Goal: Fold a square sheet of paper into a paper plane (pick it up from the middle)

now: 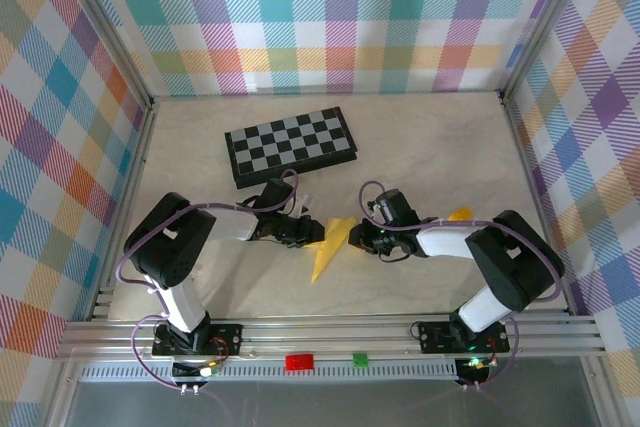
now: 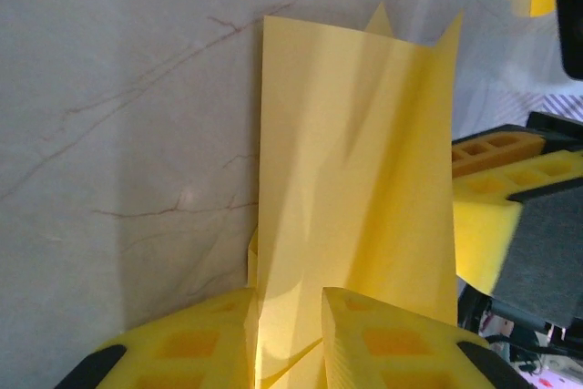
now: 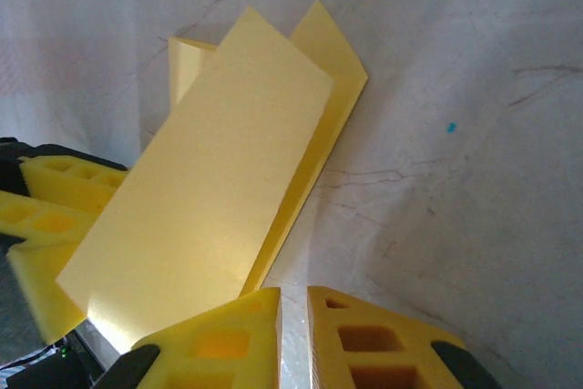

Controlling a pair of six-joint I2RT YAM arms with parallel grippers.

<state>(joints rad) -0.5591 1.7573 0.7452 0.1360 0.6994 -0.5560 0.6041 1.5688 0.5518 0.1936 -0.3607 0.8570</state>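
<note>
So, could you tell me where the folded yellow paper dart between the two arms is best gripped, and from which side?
Probably pinch the folded yellow paper dart on its raised middle fold, about halfway along, coming in low from either long side. Its flaps stand up off the pale marbled tabletop instead of lying flat, giving an edge to pinch; the pointed tip looks flimsy.

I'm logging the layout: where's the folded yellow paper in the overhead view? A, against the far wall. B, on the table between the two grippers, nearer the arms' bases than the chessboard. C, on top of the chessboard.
B: the paper plane lies between the left gripper and the right gripper, apart from the chessboard and nearer the bases.
</note>
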